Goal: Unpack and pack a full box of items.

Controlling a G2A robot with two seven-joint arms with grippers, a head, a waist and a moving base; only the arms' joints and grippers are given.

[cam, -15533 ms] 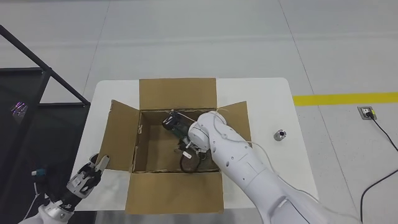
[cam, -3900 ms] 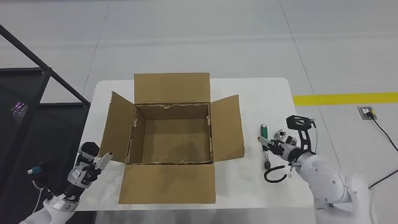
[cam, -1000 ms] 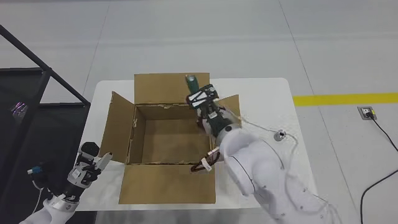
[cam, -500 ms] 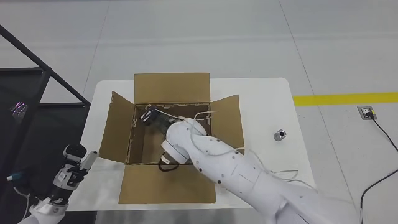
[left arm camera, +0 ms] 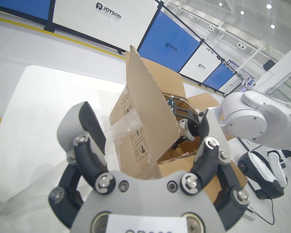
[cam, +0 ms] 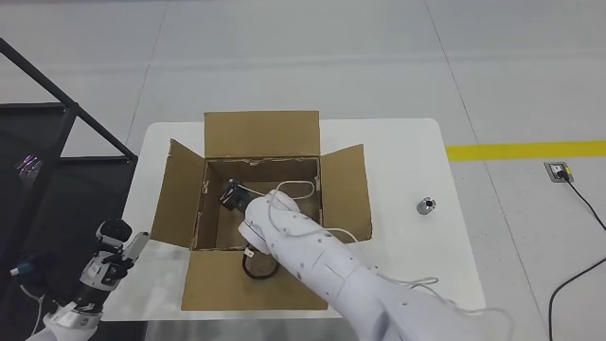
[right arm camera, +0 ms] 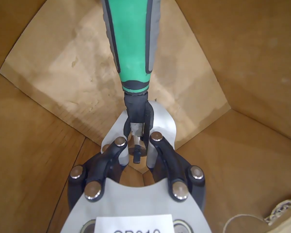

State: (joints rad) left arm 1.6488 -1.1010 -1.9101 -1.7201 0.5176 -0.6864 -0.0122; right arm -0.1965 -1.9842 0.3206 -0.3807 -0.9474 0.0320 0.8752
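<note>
**Step in hand: gripping the tool in the box.**

1. State. The right gripper (right arm camera: 137,128) is down inside the box (cam: 260,133), in its left half. Its fingers are closed on the black neck of the tool (right arm camera: 131,37), just below the green handle. The handle points away from the gripper toward the bare box floor. Whether its end touches the cardboard cannot be told.

2. Lowering. The grip sits at one end of a long, heavy-ended handle, so the tool will likely swing if released in the air. Lower and tilt the wrist until the handle lies along the floor, and only then open the fingers.

3. Placement. Lay the tool close to a wall, parallel to it. This leaves floor space for the small metal piece (cam: 426,206), which lies on the table (cam: 398,142) well right of the box.

4. Release. Open the fingers just enough to free the neck. Withdraw straight up, since the walls and the raised flaps are close around the wrist.

5. Other arm. The left gripper (left arm camera: 148,124) is spread wide and empty, at the table's near left corner beside the left flap. Keep it off the flap so the box does not shift.
</note>
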